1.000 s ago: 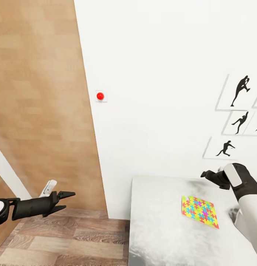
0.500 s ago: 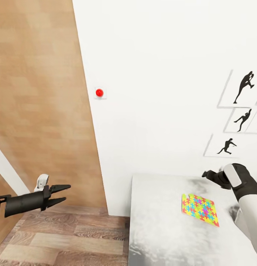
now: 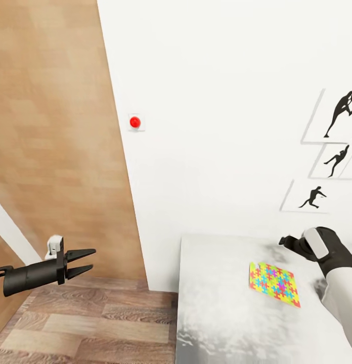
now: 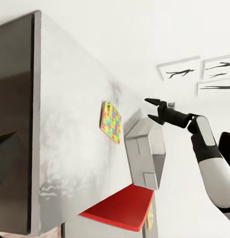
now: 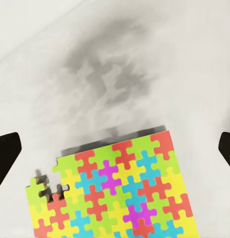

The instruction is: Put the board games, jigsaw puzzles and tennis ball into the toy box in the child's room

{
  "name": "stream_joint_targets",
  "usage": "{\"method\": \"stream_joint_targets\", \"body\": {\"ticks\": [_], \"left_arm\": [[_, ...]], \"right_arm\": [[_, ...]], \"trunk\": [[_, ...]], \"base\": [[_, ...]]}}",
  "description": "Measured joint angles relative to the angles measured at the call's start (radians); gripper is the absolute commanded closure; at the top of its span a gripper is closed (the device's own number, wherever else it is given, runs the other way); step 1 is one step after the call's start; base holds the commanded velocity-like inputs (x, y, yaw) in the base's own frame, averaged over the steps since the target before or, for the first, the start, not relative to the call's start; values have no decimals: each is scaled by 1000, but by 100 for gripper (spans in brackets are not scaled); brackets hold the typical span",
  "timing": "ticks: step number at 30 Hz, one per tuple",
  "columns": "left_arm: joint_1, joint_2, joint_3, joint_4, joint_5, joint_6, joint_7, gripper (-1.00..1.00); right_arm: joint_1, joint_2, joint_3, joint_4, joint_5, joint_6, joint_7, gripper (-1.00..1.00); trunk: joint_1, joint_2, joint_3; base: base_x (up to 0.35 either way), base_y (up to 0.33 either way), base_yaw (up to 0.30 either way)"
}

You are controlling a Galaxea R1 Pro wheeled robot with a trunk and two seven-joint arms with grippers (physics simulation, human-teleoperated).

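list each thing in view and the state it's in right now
jigsaw puzzle: flat on the table, one corner piece missing, not held
table: top bare around the puzzle
toy box: on the table, past the puzzle
left gripper: open, empty, over the floor
right gripper: open, empty, above the table beside the puzzle
red wall button: on the wall, untouched

Head view high, facing wall; wrist views nearer; all share jigsaw puzzle [image 3: 273, 284] on table [image 3: 216, 313].
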Motion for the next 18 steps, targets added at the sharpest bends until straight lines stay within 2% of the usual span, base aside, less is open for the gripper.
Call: {"method": "stream_joint_targets", "body": {"ticks": [7, 18], "left_arm": [[0, -4, 0, 0, -3, 0, -1, -100], [0, -5, -1, 0, -3, 0, 0, -100]], "right_arm": [[0, -1, 0, 48, 3, -40, 2, -100], [0, -2, 0, 56, 4, -51, 2, -100]], "trunk": [[0, 0, -11], [0, 0, -29]], "base": [[0, 0, 0], [0, 0, 0]]}}
